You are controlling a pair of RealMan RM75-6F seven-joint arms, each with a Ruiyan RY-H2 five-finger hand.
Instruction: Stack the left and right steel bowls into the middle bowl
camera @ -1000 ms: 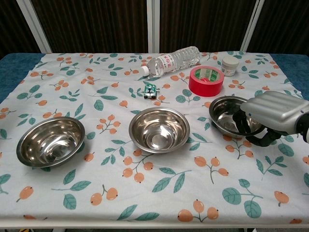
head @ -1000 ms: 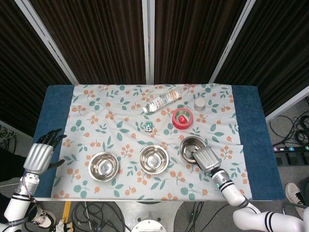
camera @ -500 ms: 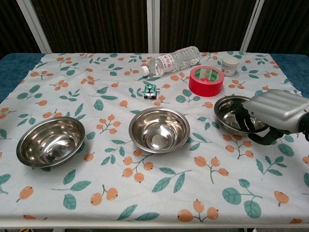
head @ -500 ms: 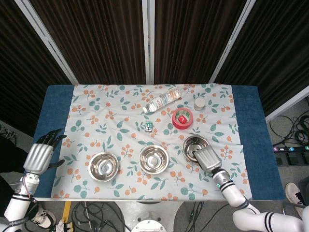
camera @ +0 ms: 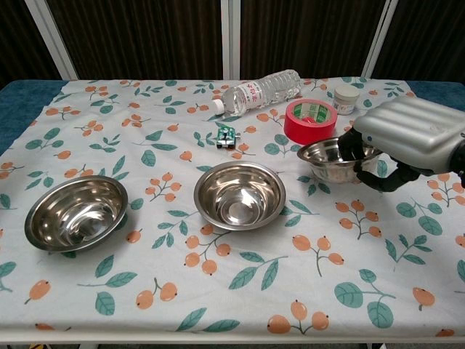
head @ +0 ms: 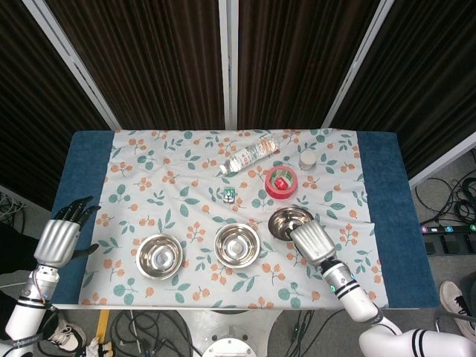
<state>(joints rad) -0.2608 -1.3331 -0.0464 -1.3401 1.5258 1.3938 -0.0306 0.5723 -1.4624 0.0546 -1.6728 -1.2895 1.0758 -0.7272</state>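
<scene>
Silver steel bowls (camera: 240, 194), red tape roll (camera: 310, 121), leaf-and-berry patterned cloth (camera: 109, 138)

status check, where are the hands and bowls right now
Right robot hand holds right bowl, raised off the cloth. Left robot hand open at table's left edge. Middle bowl empty, path to it clear.

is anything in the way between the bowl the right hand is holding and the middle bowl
Nothing visible is. The right hand holds the right bowl lifted off the cloth, and only bare tablecloth lies between it and the middle bowl. The red tape roll sits behind that path.
</scene>
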